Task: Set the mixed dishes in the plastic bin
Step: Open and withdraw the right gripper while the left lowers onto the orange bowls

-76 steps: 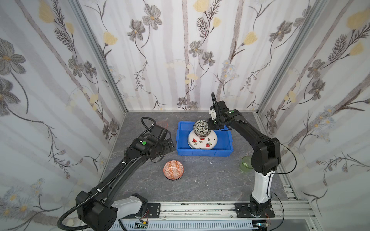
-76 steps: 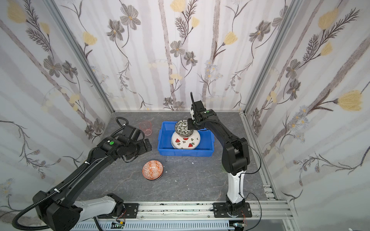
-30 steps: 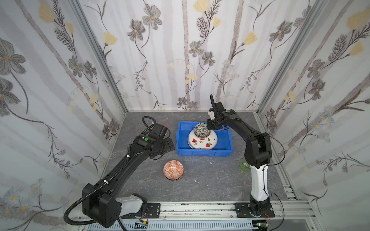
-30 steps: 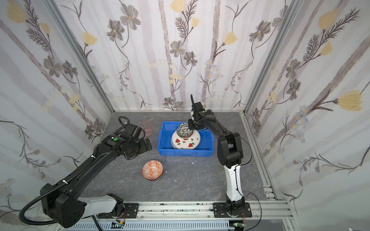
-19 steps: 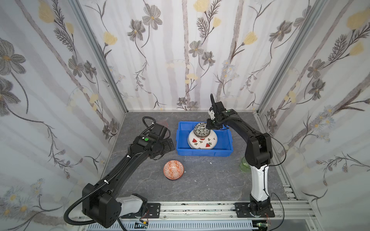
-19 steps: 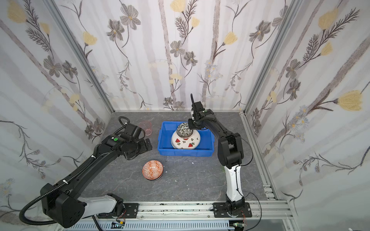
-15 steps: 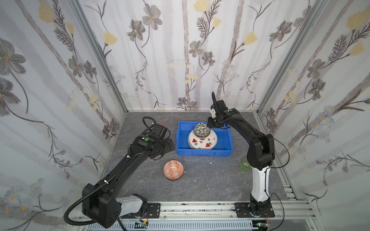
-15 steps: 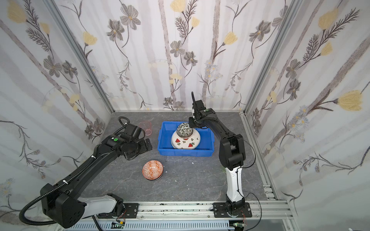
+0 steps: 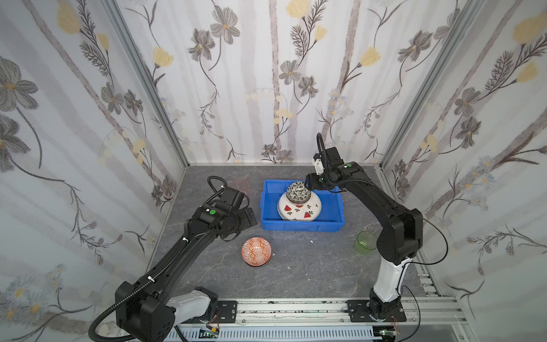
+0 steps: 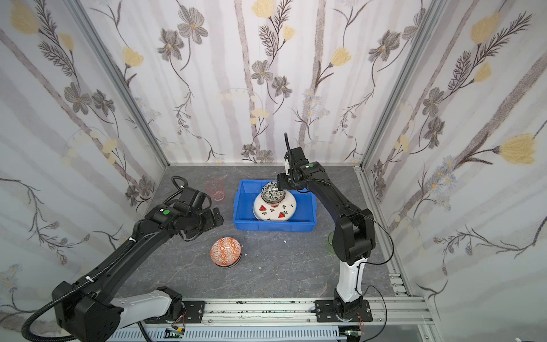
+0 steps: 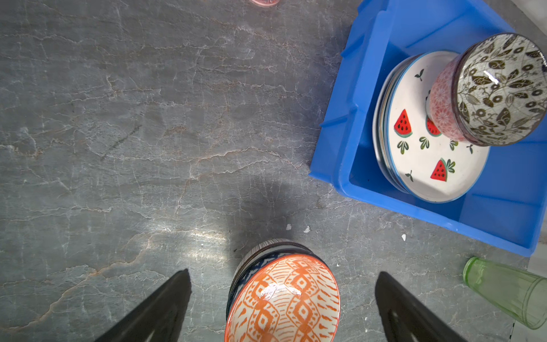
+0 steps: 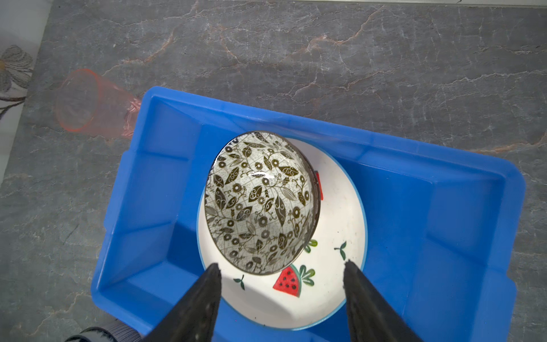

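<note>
The blue plastic bin (image 9: 302, 228) (image 10: 273, 225) stands at the back middle of the table. Inside it lies a watermelon plate (image 9: 299, 210) (image 12: 334, 207) on other plates. A black-white leaf bowl (image 9: 298, 191) (image 12: 260, 204) rests on the plate, stacked on a red patterned bowl (image 11: 442, 109). My right gripper (image 9: 309, 185) (image 12: 281, 263) hovers open just behind the leaf bowl, holding nothing. An orange bowl (image 9: 256, 251) (image 11: 284, 299) tops a stack of bowls on the table in front. My left gripper (image 9: 247, 215) (image 11: 283, 272) is wide open above that stack, not touching it.
A green cup (image 9: 365, 242) (image 11: 509, 293) stands on the table right of the bin, close to the right arm's base. A pink cup (image 10: 215, 189) (image 12: 88, 103) stands left of the bin near the back wall. Flowered walls enclose three sides.
My right jaws have opened and let go of the leaf bowl, which stays in the bin. The right gripper has drawn back slightly. The left arm has barely moved.
</note>
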Available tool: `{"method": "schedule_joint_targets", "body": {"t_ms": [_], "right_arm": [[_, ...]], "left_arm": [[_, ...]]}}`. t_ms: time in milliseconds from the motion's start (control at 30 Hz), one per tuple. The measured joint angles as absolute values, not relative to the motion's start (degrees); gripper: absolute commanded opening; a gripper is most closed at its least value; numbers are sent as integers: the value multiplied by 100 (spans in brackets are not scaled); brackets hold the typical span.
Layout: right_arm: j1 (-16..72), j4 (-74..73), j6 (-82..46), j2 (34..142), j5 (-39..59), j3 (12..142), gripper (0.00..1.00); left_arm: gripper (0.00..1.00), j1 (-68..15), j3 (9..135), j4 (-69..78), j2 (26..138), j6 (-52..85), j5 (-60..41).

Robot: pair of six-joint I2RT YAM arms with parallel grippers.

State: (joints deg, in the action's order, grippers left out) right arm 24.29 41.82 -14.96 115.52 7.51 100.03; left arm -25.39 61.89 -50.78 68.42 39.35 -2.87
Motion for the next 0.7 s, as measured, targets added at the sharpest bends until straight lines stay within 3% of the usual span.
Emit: {"method": "schedule_joint_targets", "body": {"t_ms": [33,67,267,700], "right_arm": [[2460,4108,-1498,11426,775,9867,97],[2493,4040,-1544,11284,784,9719,100],[2729,3745,-1640,10551,882,8847,100],[2899,2834,-2126,8674,921,6967,100]], "left_arm": [[100,-2539,6114,-5078,6783,3940,-322],[98,-2539,6027,-5081,6716,3944,-329],[91,-2536,5470,-5168,6261,4060,-563],[87,-2541,4724,-5540,5242,4436,-858]]}}
